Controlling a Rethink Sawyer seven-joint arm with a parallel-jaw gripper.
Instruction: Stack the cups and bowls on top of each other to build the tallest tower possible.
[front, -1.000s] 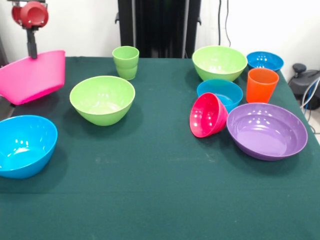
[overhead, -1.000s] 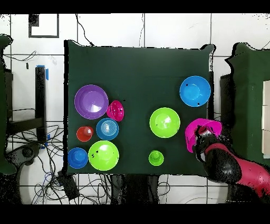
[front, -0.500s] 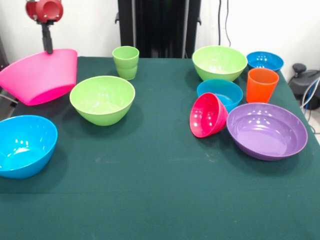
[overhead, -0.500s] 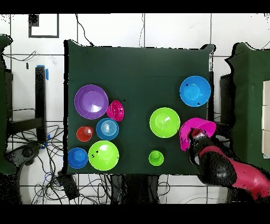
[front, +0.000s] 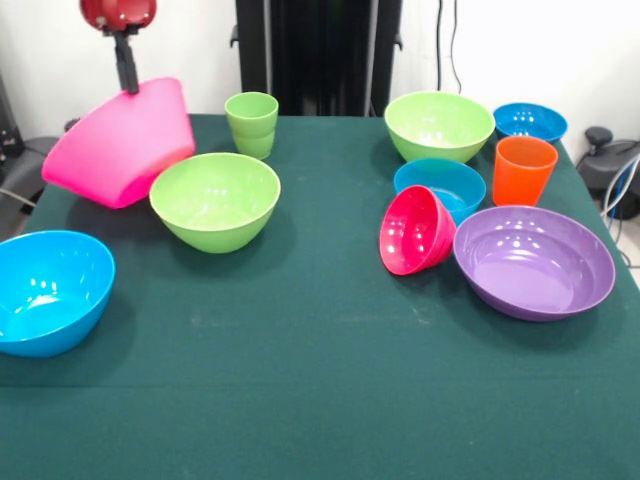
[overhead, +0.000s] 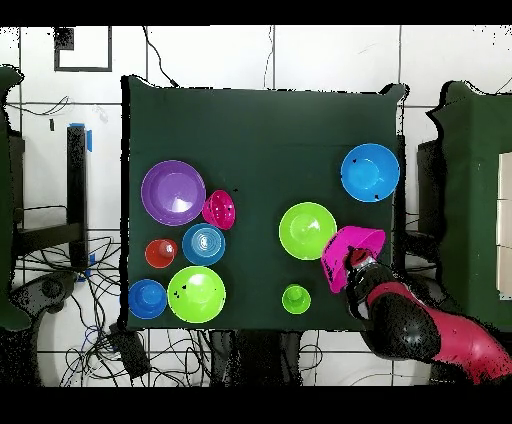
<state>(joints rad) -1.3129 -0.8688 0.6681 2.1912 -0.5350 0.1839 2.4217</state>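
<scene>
Glossy pink bowl (front: 125, 145) – round, tilted, rim clenched in hand (front: 130, 88) – beside lime bowl (front: 214, 198).

A dark green tablecloth (front: 320, 400) covers the table (cables (overhead: 60, 330) trail across the floor beside it).

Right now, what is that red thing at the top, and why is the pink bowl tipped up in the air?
That red thing is the end of a robot arm. Its gripper pinches the rim of the big pink bowl and carries it, tilted, next to a lime green bowl. One picture looks across the green table at the robot; the other looks straight down from above. Also on the table are blue bowls, a purple bowl, a small red-pink bowl, a green cup and an orange cup.
</scene>
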